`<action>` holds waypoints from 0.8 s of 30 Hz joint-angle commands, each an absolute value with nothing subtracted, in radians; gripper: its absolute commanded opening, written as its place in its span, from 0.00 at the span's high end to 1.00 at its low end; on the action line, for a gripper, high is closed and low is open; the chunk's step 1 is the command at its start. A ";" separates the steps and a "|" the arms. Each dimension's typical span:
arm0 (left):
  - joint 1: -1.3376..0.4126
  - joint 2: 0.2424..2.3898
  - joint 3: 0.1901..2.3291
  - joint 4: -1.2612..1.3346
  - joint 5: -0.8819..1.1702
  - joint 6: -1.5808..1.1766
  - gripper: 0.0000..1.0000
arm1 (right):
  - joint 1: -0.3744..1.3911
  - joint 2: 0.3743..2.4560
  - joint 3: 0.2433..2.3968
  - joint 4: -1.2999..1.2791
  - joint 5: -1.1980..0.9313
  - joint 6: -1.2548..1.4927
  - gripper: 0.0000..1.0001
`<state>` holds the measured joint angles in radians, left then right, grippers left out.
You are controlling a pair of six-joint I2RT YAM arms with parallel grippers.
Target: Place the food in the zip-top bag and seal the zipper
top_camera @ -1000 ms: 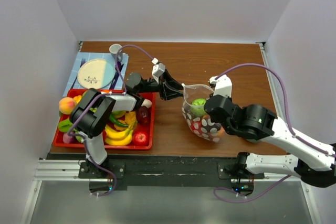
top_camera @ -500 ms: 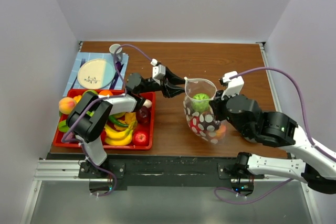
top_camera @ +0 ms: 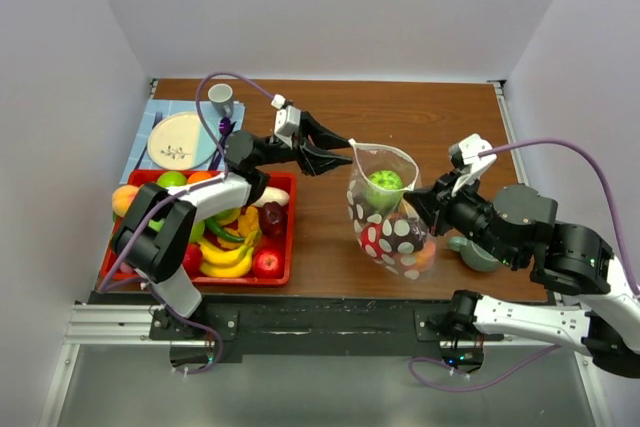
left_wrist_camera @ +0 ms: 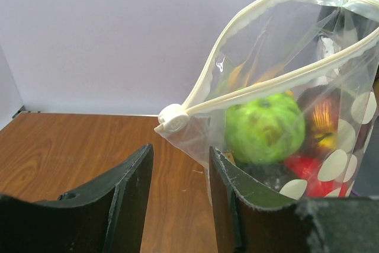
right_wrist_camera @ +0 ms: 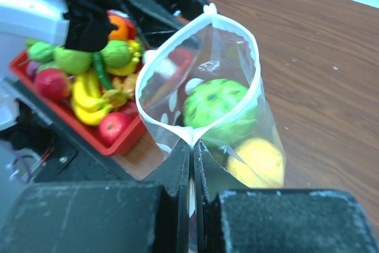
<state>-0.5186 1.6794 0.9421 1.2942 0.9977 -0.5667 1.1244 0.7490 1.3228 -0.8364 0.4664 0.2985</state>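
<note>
The clear polka-dot zip-top bag hangs from my right gripper above the table with its mouth open. It holds a green fruit, a yellow fruit and red and dark pieces. My right gripper is shut on the near corner of the mouth. My left gripper is open at the far corner. In the left wrist view the white zipper slider sits just above the gap between my fingers, untouched. The pale zipper rims the mouth. More food lies in the red tray.
The red tray at the left holds bananas, a red apple, a peach and greens. Behind it are a plate on a blue cloth and a grey cup. A grey-green object lies right of the bag.
My right arm has risen and turned, still gripping the bag corner, uncovering the grey-green object. My left gripper has risen at the bag's far corner. The bag mouth stands wider.
</note>
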 commanded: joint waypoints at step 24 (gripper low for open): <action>-0.485 1.697 0.988 1.862 1.175 -1.149 0.50 | 1.123 0.742 1.427 -0.761 0.291 0.238 1.00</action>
